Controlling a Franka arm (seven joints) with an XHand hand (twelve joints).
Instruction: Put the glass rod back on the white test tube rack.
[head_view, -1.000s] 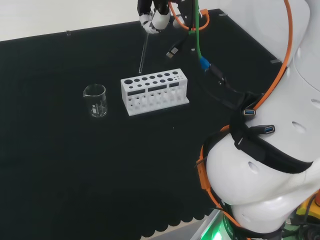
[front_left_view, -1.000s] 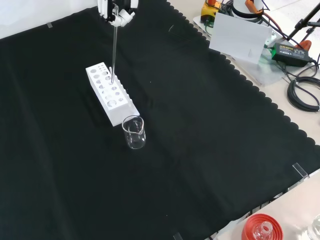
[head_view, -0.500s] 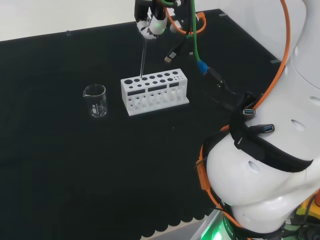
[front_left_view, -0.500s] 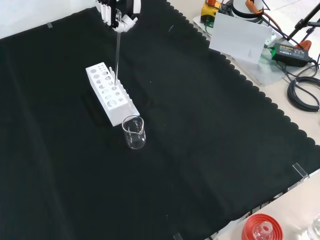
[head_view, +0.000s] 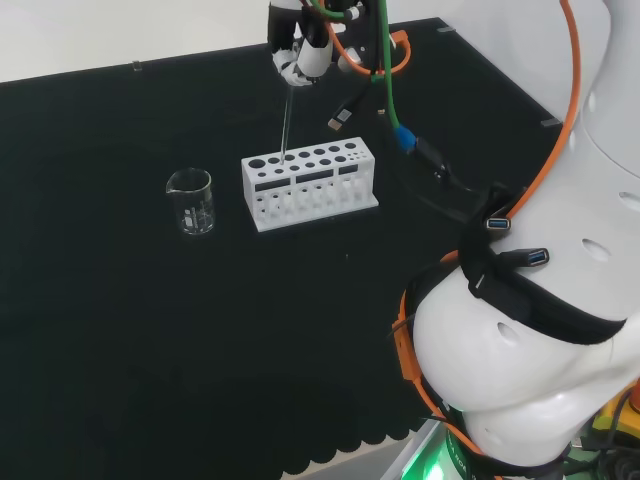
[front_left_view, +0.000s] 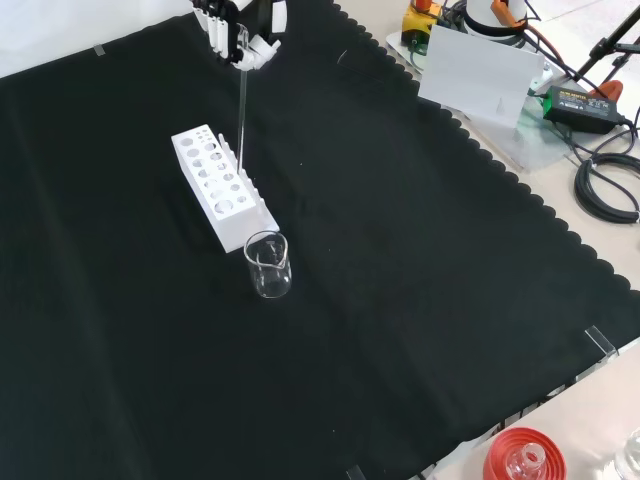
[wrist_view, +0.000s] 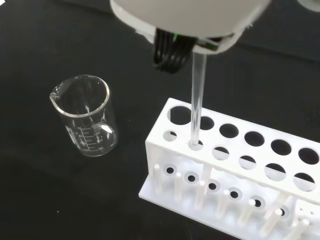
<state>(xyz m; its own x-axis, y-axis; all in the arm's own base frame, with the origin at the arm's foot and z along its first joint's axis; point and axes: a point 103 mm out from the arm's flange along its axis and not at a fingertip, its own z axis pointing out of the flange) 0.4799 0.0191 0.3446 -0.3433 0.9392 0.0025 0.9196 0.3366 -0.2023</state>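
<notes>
In the head view, the hand (head_view: 300, 52) is hanging at the top centre of the frame, its fingers curling round the top of one rod (head_view: 286, 120). The rod is hanging nearly upright, its lower end reaching the top of the one rack (head_view: 308, 183) near that rack's left end. One beaker (head_view: 190, 201) is standing on the surface (head_view: 120, 330) just left of the rack, apart from it.

In the front view, the hand (front_left_view: 243, 28) is showing at the top of the frame, left of centre, pinching the rod (front_left_view: 241, 110) at its upper end. The rod is running straight down to the rack (front_left_view: 222, 186), ending at the rack's right-hand edge. The beaker (front_left_view: 268, 264) is sitting just below the rack's near end, in the frame's middle left.

In the wrist view, the rod (wrist_view: 196, 107) is coming down from under the hand (wrist_view: 200, 20) and its tip is sitting at a small hole in the rack's (wrist_view: 235, 165) top plate, second from the end nearest the beaker (wrist_view: 86, 116). Whether the tip is inside the hole or just over it, I cannot tell.
</notes>
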